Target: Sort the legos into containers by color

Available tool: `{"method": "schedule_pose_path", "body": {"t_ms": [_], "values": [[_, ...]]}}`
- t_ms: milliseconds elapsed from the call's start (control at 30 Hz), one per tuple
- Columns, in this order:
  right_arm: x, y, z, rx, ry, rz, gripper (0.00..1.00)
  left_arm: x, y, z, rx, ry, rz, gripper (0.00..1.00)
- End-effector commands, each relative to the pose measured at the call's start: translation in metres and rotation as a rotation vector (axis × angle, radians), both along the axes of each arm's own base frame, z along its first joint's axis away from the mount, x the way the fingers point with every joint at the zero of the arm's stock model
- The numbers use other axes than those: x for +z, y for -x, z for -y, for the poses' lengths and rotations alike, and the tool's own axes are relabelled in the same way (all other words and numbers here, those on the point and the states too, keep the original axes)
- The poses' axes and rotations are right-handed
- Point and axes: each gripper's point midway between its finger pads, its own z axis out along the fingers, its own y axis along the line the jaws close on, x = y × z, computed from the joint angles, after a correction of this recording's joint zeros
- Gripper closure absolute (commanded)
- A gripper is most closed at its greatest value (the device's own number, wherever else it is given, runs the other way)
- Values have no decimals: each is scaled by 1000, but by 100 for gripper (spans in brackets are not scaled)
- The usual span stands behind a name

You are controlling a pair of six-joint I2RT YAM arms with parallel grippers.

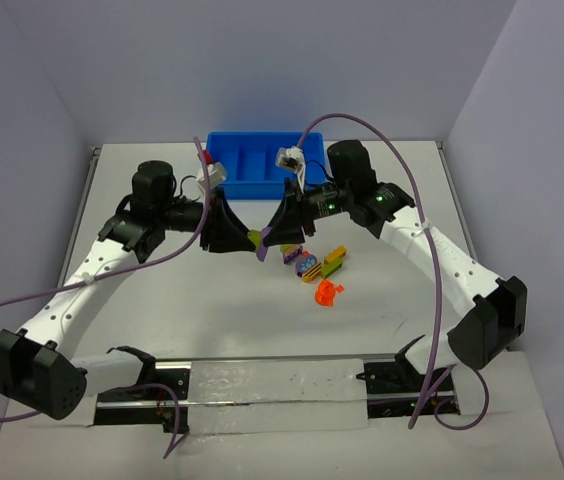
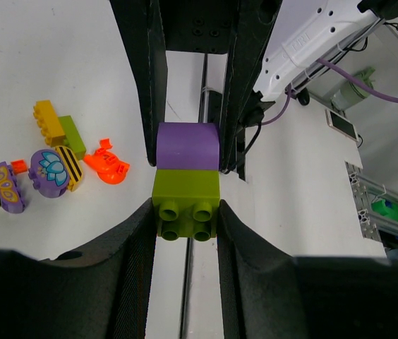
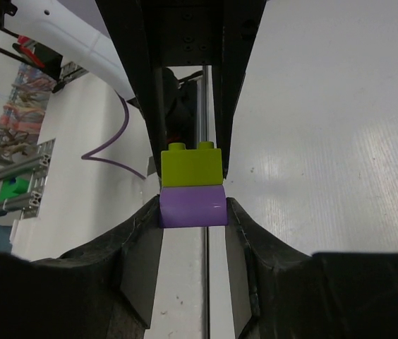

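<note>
My left fingers (image 2: 139, 236) are clamped narrow on the olive-green studded plastic brick (image 2: 187, 208). My right fingers (image 3: 248, 247) press on both flanks of the purple smooth-sided plastic brick (image 3: 193, 206) plugged onto it. Each set of fingers has one colour only, because the two bricks are joined and cannot go to separate compartments until they part.

I hold the pair in the air between my wrists, above the white counter (image 1: 212, 300) and just in front of the bright blue rectangular plastic bin (image 1: 252, 192). There neither brick rubs on anything when I pull. The seam between the colours lies between my two grips, which I judge gives me a clean line to bend or tug along. If either grip is shallow, a brick could slip and drop.

The other small plastic bricks (image 1: 312, 265) lie loose on the counter just right of the pair. Several of them are stacked in mixed colours, and an orange-red piece (image 1: 328, 292) lies alone, so I judge most of the sorting is not yet done.
</note>
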Motion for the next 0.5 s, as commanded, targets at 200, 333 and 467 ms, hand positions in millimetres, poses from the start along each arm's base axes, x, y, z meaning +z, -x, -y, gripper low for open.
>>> {"method": "schedule_pose_path", "body": {"t_ms": [200, 333, 467], "values": [[6, -14, 17, -20, 5, 64, 100, -3, -51, -36, 183, -31, 22, 100], [-11, -46, 44, -107, 51, 35, 100, -9, -93, -73, 276, -97, 44, 100], [-27, -81, 74, -181, 117, 29, 100, -22, -125, -105, 341, -146, -31, 100]]}}
